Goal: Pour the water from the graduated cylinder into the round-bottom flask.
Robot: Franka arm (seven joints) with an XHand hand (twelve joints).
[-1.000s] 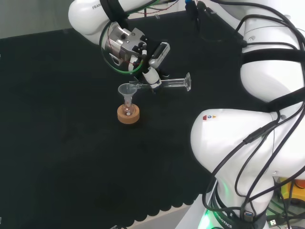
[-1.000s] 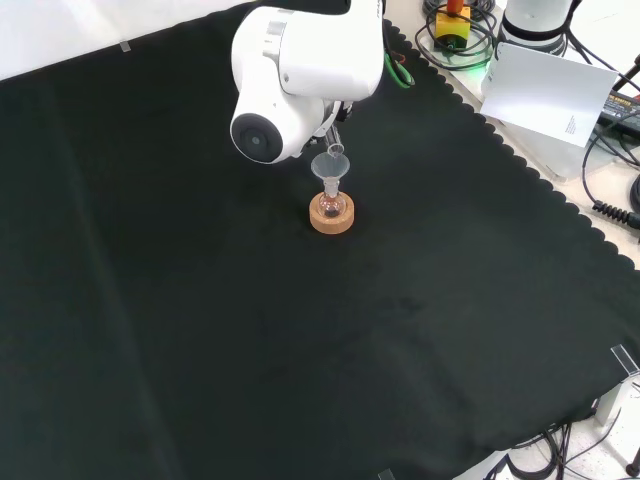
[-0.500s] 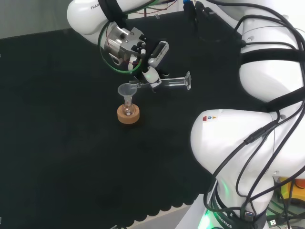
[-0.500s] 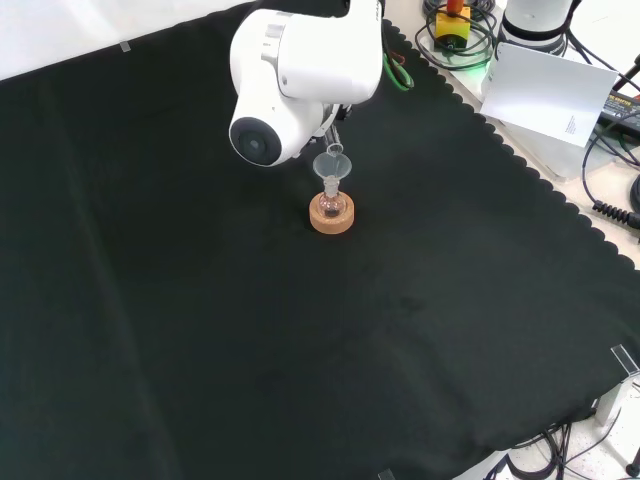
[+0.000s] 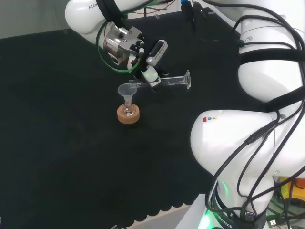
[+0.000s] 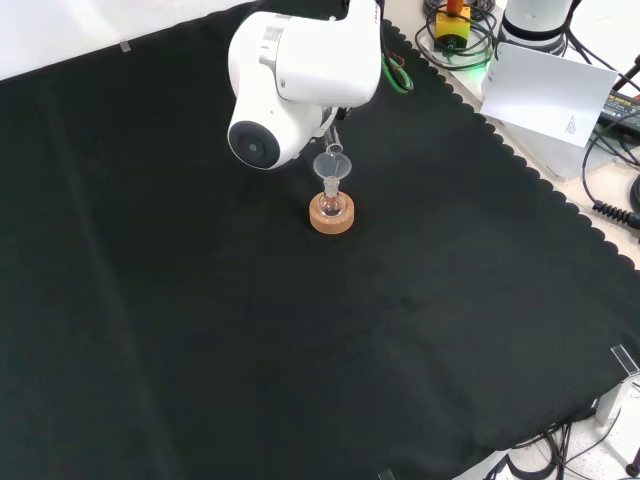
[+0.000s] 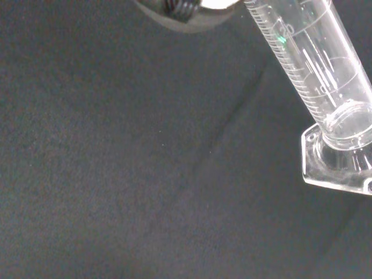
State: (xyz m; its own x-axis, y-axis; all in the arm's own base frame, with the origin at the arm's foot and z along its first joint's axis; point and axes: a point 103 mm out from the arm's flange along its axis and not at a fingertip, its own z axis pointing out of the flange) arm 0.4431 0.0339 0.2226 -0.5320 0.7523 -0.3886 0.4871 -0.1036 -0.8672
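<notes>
Lab: glass funnel (image 5: 127, 89), cork stand (image 5: 128, 115)

The worktop (image 6: 200, 330) before me was covered by a black cloth (image 6: 420, 330) with a scalloped hem, lying flat apart from faint creases. In the front view, a pale strip of surface (image 6: 60, 30) ran beyond the cloth's far edge. At that view's right, off the cloth, stood a white card (image 6: 545, 90) propped at a slant, with coiled cables (image 6: 455, 40) behind it and more black cables (image 6: 615, 190) beside it. Lighting was even, with no hard shadows.
</notes>
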